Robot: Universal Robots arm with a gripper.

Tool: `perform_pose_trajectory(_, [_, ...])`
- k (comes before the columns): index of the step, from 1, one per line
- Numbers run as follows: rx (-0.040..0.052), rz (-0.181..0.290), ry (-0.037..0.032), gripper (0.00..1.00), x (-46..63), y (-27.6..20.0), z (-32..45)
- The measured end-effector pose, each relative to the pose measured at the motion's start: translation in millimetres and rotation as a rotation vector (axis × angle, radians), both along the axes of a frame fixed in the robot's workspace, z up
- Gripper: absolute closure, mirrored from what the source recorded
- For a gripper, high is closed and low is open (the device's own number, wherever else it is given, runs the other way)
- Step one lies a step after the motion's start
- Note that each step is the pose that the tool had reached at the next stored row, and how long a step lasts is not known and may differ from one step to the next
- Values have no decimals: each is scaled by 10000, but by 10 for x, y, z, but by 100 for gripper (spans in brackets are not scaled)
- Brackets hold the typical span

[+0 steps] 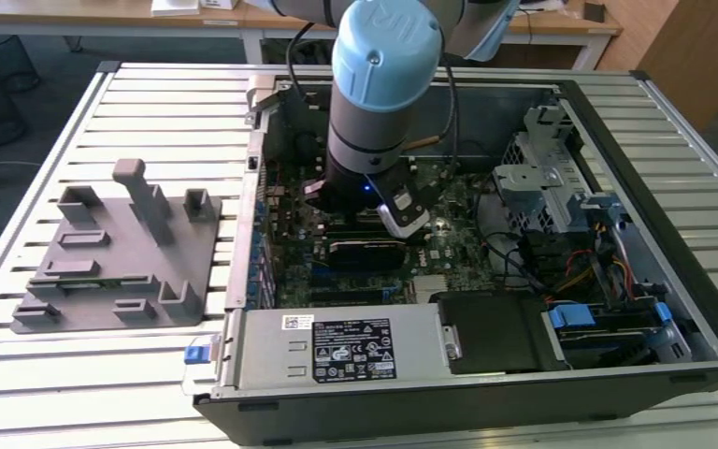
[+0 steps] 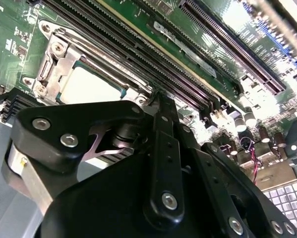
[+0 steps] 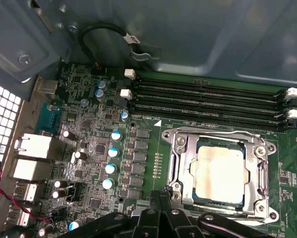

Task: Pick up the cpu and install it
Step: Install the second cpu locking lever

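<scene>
Cpu [image 3: 220, 171] lies flat inside metal socket frame [image 3: 174, 163] on motherboard [image 3: 89, 148], square, no long axis. Tool [image 3: 163, 198] just beside frame edge, holding nothing; fingers closed.

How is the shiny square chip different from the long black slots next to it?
The cpu is a pale silvery square, while the memory slots are long, thin black strips. The cpu sits alone inside a metal socket frame; the memory slots lie several in a row, side by side. The cpu's top is smooth and flat; the memory slots are grooved, with white clips at their ends. Both sit on the green motherboard, inside the computer case.
</scene>
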State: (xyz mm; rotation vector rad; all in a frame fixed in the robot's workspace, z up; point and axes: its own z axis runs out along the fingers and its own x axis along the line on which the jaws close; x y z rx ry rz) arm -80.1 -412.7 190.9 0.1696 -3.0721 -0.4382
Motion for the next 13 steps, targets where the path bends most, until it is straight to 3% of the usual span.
perform_pose_trajectory(3, [49, -1, -1, 89, 0, 1, -2])
perform_pose_trajectory(13, [71, 0, -1, 89, -4, 2, -3])
